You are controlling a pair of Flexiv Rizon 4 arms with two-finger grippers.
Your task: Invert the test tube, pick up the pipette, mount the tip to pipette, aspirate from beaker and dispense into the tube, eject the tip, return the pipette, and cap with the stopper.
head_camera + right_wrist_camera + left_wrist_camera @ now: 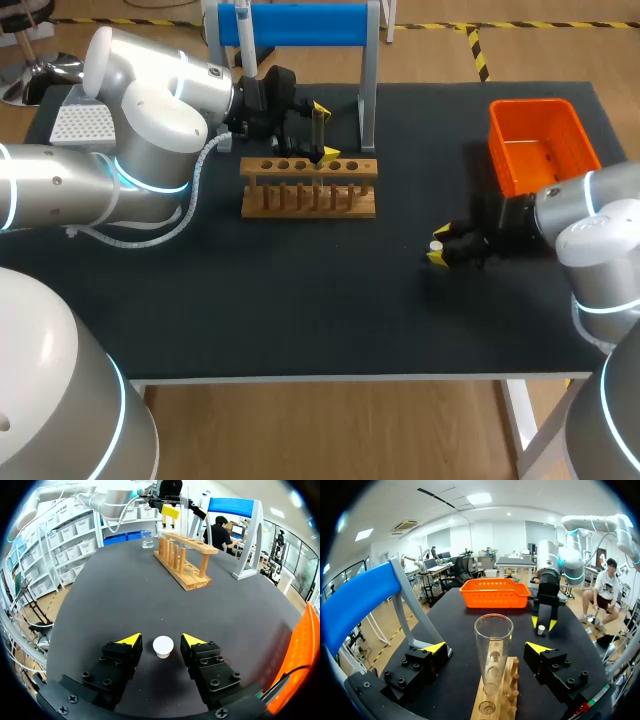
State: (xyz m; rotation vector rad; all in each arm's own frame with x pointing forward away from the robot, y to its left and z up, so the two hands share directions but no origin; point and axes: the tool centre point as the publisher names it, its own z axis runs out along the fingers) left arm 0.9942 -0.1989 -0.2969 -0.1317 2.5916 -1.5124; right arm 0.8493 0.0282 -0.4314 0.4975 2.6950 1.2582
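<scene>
One black table (pixel 300 300) carries one wooden rack (pixel 308 187) with a single row of holes, and one clear test tube (pixel 492 635) stands upright in it, open mouth up, its foot down in a hole near the rack's middle. The left gripper (pixel 487 647) sits over the middle of the rack with its two yellow-tipped fingers (pixel 435 647) spread wide, one on each side of the tube; there is a clear gap on both sides, so it has hold of nothing. Well apart from the rack, toward the robot's right, one small white stopper (pixel 163 646) rests on the bare table. The right gripper (pixel 160 640) is low over it, its two fingers parted with the stopper between them, and neither fingertip touches it. Just beyond the right gripper stands one orange basket (pixel 540 140) near the table's right edge. Behind the rack rises one stand with a blue crossbar (pixel 300 22), and one white pipette (pixel 243 28) hangs on it. In the right wrist view one glass beaker (pixel 146 539) stands on the table past the far end of the rack, apart from it. One white box with a grid of holes (pixel 80 122) lies at the table's far left corner, beside the left arm.
</scene>
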